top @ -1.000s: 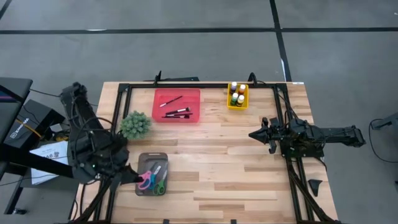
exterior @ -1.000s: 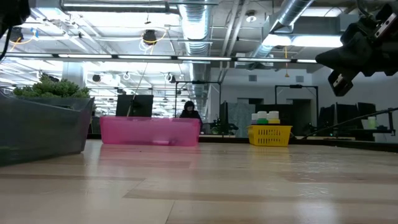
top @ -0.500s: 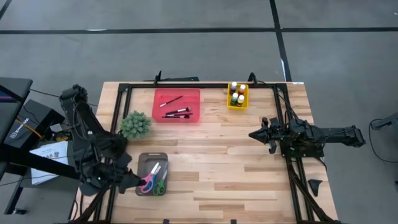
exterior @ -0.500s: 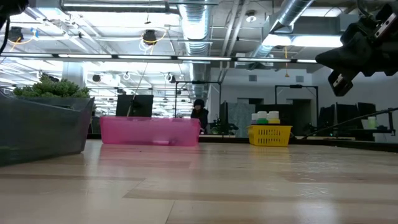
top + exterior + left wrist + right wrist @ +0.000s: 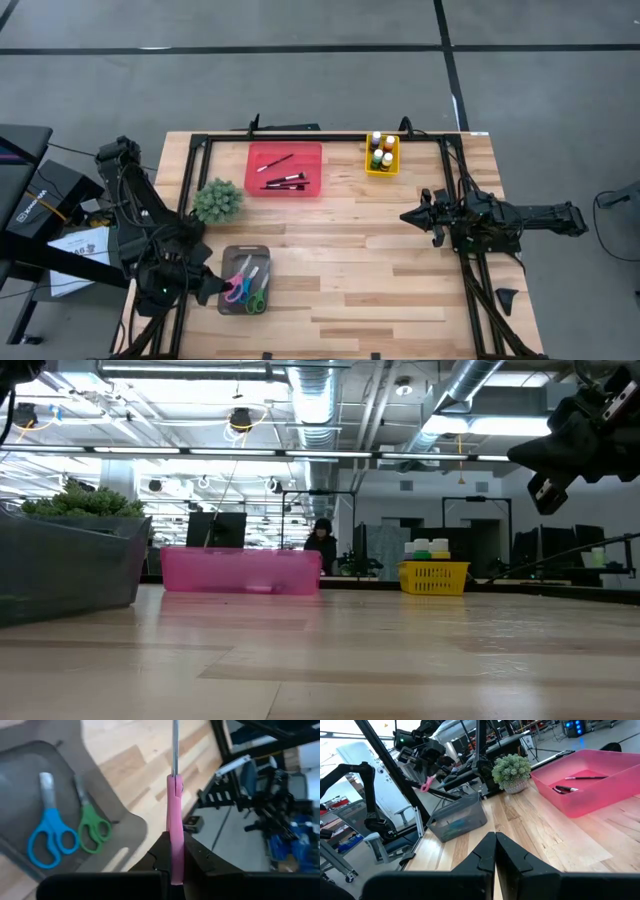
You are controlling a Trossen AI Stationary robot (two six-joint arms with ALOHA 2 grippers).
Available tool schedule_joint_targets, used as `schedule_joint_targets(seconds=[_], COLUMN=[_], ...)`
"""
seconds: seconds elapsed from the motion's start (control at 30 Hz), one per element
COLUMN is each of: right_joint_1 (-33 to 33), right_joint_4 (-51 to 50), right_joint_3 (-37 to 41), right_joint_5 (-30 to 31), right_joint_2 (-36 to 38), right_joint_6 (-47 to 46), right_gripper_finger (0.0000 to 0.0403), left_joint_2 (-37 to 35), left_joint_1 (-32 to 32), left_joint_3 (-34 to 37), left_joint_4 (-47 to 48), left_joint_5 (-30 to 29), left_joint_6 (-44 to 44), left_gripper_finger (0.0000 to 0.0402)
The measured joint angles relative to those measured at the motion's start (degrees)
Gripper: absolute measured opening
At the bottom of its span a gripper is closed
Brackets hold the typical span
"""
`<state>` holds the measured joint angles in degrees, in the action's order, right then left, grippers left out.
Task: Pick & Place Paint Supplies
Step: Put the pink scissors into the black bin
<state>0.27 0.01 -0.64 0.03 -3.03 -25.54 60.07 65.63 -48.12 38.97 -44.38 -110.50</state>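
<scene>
At the near left corner of the pale plank table point(image 5: 350, 270), the left claw point(image 5: 212, 289) is clamped on pink-handled scissors point(image 5: 175, 840), gripping the smooth plastic handle with the steel blade pointing away. Just beside it sits a dark grey tray point(image 5: 228, 258) with rounded corners, holding a blue-handled pair point(image 5: 48, 835) and a green-handled pair point(image 5: 92, 824). Past that stands a fuzzy green plant point(image 5: 218, 200). Out to the right, the right claw point(image 5: 408, 215) hovers over bare wood, fingers pressed together and empty. At the far edge, a translucent pink bin point(image 5: 285, 188) holds thin dark paintbrushes point(image 5: 285, 181), and a small yellow mesh basket point(image 5: 369, 171) to its right holds the paint bottles point(image 5: 382, 155) standing upright.
</scene>
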Motion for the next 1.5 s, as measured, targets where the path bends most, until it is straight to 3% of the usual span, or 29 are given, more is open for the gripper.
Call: schedule_joint_targets(seconds=[0.3,0.7,1.23,1.5], right_joint_1=[0.0,0.0,0.0,0.0], right_joint_4=[0.0,0.0,0.0,0.0], right_joint_3=[0.0,0.0,0.0,0.0], right_joint_5=[0.0,0.0,0.0,0.0], right_joint_2=[0.0,0.0,0.0,0.0], right_joint_6=[0.0,0.0,0.0,0.0], right_gripper_finger=[0.0006,0.0006,0.0006,0.0006], left_joint_2=[0.0,-0.1,-0.1,-0.1], left_joint_1=[0.0,-0.8,-3.3,-4.6], left_joint_3=[1.6,9.4,12.6,12.6], left_joint_4=[5.6,-3.1,-8.3,-8.6], left_joint_5=[3.9,4.8,4.9,8.3], left_joint_6=[-5.8,-7.5,-7.5,-6.5], left_gripper_finger=[0.0008,0.0008,0.0009,0.0008])
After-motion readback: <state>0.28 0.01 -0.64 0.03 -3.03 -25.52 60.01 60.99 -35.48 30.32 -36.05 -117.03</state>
